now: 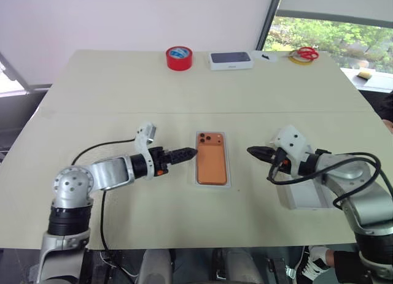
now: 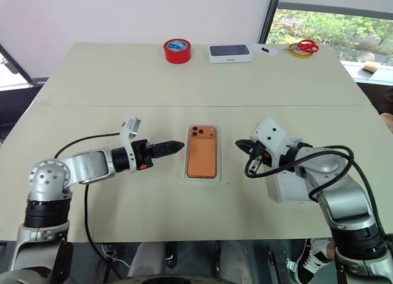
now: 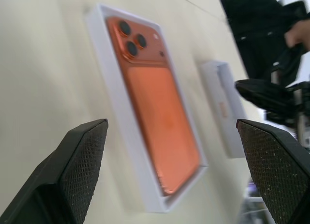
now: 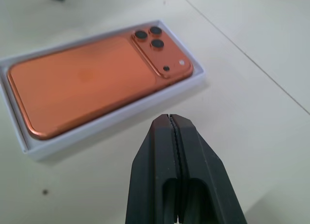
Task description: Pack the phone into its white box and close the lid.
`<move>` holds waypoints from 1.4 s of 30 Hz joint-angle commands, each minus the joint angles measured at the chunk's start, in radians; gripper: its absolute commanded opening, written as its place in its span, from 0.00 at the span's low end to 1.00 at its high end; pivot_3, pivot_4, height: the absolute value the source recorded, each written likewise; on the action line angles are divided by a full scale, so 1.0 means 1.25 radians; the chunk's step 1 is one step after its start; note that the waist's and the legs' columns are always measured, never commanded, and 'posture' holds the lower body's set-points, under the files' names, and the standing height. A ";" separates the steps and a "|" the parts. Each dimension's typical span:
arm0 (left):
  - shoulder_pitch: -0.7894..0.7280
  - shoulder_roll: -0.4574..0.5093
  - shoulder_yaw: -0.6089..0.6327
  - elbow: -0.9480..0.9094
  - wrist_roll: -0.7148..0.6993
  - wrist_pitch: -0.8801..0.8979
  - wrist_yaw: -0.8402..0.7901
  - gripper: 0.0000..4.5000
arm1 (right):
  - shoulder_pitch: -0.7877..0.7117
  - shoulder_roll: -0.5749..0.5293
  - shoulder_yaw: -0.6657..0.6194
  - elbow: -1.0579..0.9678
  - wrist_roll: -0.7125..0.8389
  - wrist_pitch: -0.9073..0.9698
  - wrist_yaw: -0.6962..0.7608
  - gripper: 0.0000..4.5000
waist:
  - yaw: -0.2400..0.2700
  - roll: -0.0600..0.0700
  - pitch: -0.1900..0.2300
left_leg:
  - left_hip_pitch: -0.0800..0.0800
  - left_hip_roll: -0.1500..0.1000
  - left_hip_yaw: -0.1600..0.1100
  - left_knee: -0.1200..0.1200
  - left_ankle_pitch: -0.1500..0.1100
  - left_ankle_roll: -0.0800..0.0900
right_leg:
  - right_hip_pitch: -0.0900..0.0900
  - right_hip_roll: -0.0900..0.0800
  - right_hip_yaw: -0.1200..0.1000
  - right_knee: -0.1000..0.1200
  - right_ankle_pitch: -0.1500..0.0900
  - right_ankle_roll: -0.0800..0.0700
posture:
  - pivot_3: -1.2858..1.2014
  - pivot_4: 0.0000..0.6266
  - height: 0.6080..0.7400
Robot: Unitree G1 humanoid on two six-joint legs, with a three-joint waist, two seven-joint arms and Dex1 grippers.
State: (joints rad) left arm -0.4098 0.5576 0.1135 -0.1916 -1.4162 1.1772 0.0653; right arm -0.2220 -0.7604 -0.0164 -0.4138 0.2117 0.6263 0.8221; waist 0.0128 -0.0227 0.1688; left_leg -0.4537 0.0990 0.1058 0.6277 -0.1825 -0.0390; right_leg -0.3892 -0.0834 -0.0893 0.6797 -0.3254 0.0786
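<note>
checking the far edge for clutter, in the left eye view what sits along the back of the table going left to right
red tape roll → white box with a dark top → small dark item → red scissors on a yellow ring

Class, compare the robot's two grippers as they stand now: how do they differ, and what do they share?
The left gripper has its jaws spread wide; the right gripper has its jaws pressed together. The left gripper sits on the left of the phone, the right gripper on its right. Both hold nothing, and both point inward at its white box.
</note>
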 commanded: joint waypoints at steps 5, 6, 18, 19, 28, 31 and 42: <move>-0.038 0.078 -0.194 -0.049 0.357 -0.104 -0.182 0.28 | -0.082 0.052 0.112 0.033 -0.066 0.097 -0.096 0.00 | -0.001 0.001 0.000 | 0.000 0.000 0.001 -0.001 0.000 0.000 | -0.001 0.000 0.000 0.000 0.000 0.000 | 0.52 0.24 0.93; -0.047 0.063 -0.206 -0.039 0.378 -0.110 -0.192 0.19 | -0.094 0.066 0.128 0.038 -0.074 0.114 -0.110 0.00 | 0.000 0.001 0.000 | -0.001 0.000 0.001 -0.001 0.000 0.000 | -0.001 0.000 0.000 0.000 0.000 0.000 | 0.52 0.24 0.93; -0.125 -0.082 -0.305 0.018 0.520 -0.054 -0.320 0.19 | -0.153 0.128 0.238 0.032 -0.115 0.190 -0.158 0.00 | 0.001 0.001 0.000 | -0.005 0.000 0.002 0.001 0.000 0.000 | -0.004 0.000 -0.001 0.000 0.000 0.000 | 0.52 0.24 0.93; -0.130 -0.092 -0.315 0.019 0.526 -0.049 -0.333 0.19 | -0.149 0.122 0.238 0.025 -0.114 0.192 -0.153 0.00 | 0.001 0.001 0.000 | -0.005 0.000 0.002 0.002 0.000 0.000 | -0.004 0.000 -0.001 0.000 0.000 0.000 | 0.52 0.24 0.93; -0.209 -0.226 -0.385 0.085 0.589 -0.032 -0.438 0.19 | -0.060 0.003 0.180 -0.070 -0.084 0.212 -0.085 0.00 | 0.025 0.001 0.000 | -0.005 -0.001 0.001 0.003 0.000 0.001 | -0.003 0.000 -0.001 0.000 0.000 0.001 | 0.52 0.24 0.93; -0.229 -0.266 -0.400 0.104 0.603 -0.025 -0.470 0.19 | -0.009 -0.045 0.139 -0.105 -0.076 0.218 -0.064 0.00 | 0.025 0.001 0.000 | -0.006 -0.001 0.001 0.003 -0.001 0.002 | -0.003 -0.001 -0.001 0.000 0.000 0.001 | 0.52 0.24 0.93; -0.234 -0.323 -0.424 0.156 0.667 -0.023 -0.525 0.19 | 0.131 -0.116 0.035 -0.169 -0.054 0.237 -0.051 0.00 | 0.020 0.002 0.000 | -0.005 0.000 0.001 0.003 -0.001 0.002 | -0.002 0.000 -0.001 0.000 0.000 0.001 | 0.52 0.24 0.93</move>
State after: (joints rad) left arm -0.6868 0.1850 -0.4023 0.0102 -0.5798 1.1633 -0.5670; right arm -0.0635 -0.9035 0.0261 -0.5596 0.1038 0.9324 0.7343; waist 0.0372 -0.0207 0.1686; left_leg -0.4600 0.0988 0.1067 0.6315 -0.1834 -0.0370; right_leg -0.3920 -0.0832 -0.0910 0.6794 -0.3253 0.0793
